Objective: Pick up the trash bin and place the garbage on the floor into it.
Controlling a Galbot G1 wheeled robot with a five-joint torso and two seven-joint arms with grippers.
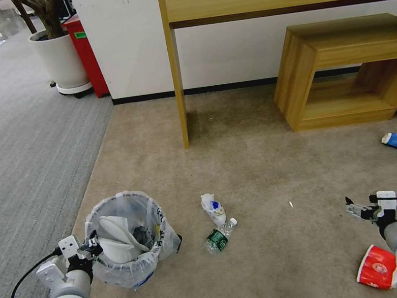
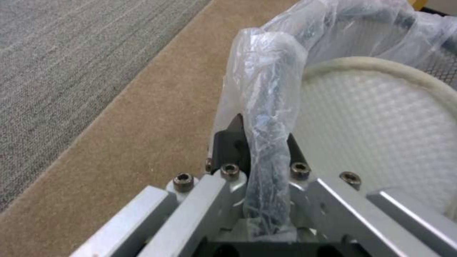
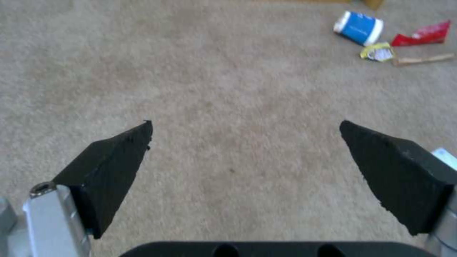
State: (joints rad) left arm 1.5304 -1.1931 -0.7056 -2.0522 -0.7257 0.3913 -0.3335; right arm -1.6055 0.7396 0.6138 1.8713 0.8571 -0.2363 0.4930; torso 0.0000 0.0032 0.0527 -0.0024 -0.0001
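Left gripper (image 1: 92, 243) pinching bagged rim of trash bin (image 1: 131, 238), near left; most of white slipper (image 1: 118, 240) inside in view. Bottle (image 1: 218, 238) centre, open carpet around. Right gripper (image 3: 245, 134) spread over bare carpet; red cup (image 1: 377, 267) partly behind arm.

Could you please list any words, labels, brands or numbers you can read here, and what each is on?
None can be read.
Clear bottle's green label: print too small.
Red-and-white cup: white marks, unreadable.
Blue-and-white cup: blurred.
Green sticker on the tall red box: too small.
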